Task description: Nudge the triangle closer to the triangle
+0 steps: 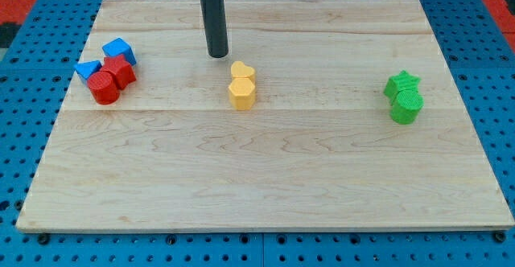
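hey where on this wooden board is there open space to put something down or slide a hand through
The whole lower half of the wooden board is bare, and so are the gaps between the yellow blocks and the green blocks. It is crowded at the view's left, where blue and red blocks touch. My tip stands just above-left of the yellow pair.

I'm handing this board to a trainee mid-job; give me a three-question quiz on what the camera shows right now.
1. True or false: my tip touches the yellow heart block.
2. Which colour group lies farthest to the view's right? A) red B) yellow C) green
3. Fill in: the blue triangle block sits at the view's ____ edge of its cluster.

Key:
1. False. My tip stands just above and left of the yellow heart block, with a gap showing.
2. C. The green star block and the green cylinder block sit there.
3. Left, beside the red cylinder block.
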`<state>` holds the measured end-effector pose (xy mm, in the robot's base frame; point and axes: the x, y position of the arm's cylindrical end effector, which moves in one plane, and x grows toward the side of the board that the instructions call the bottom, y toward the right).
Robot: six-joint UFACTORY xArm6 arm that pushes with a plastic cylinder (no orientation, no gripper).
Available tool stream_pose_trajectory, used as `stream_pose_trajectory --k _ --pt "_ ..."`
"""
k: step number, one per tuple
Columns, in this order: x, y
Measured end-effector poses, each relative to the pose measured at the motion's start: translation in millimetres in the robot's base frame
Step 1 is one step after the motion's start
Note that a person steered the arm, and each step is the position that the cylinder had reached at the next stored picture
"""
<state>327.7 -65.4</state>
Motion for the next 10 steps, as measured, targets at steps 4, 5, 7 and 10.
stream_pose_trajectory --k 4,5,7,10 --pt "-19 21" --pt "-57 33" --pt "-94 -81" --pt "4 -240"
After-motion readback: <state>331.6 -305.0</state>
